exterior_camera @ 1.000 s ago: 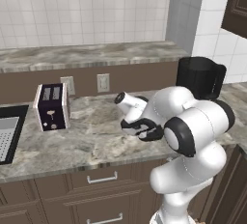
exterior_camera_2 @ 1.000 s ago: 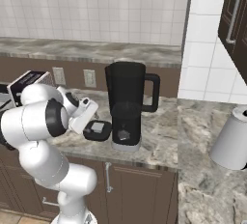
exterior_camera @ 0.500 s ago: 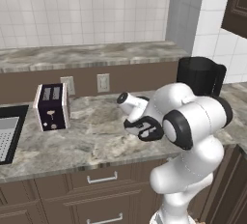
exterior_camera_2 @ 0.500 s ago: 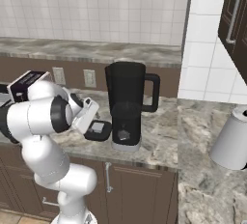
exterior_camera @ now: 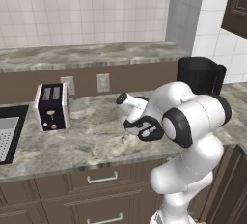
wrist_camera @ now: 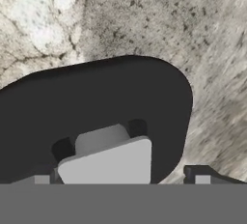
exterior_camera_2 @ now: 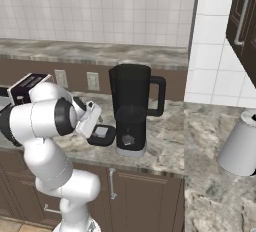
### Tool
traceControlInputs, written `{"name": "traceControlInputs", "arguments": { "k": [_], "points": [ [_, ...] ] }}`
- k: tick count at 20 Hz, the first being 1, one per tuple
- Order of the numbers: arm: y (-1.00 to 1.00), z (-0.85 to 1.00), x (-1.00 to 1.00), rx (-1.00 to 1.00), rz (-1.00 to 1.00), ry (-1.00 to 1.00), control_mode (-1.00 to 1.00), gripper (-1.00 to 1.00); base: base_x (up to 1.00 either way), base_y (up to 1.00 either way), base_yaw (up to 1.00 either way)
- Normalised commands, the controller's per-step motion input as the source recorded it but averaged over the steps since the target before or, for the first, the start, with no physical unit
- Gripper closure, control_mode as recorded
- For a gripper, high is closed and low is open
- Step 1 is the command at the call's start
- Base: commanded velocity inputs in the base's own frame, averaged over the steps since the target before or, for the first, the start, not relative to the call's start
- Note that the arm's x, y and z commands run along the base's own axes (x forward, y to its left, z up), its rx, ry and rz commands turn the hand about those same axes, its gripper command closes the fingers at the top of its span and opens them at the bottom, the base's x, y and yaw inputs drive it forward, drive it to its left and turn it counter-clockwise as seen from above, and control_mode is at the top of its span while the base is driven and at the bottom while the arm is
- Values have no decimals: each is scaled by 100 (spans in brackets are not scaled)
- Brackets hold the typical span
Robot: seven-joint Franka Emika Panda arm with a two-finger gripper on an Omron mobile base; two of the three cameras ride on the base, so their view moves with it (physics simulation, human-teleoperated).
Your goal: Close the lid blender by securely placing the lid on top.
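Comparing with the earlier pictures: elbow has swung further over the counter; base unmoved.
Gripper [wrist_camera: 120, 179]: low over the lid, fingertips [wrist_camera: 201, 177] spread wide to either side of it, nothing gripped.
Lid [exterior_camera_2: 102, 134]: flat on the counter [exterior_camera_2: 165, 141], just beside the blender's foot at 9 o'clock, unmoved.
Blender [exterior_camera_2: 131, 108]: upright, jug top uncovered.
Toaster [exterior_camera: 50, 106]: well apart, at 9 o'clock.
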Motion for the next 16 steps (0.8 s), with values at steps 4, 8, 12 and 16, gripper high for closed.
{"name": "traceControlInputs", "arguments": {
  "k": [4, 8, 12, 16],
  "points": [
    [0, -17, 12, 0, 0, 3, -100, -100, 0, 0, 0],
    [0, -18, 12, 0, 0, 1, -100, -100, 0, 0, 0],
    [0, -37, 2, 0, 0, 4, -100, -100, 0, 0, 0],
    [-2, -49, 1, 0, 0, 13, -100, -100, 0, 0, 0]
  ]
}}
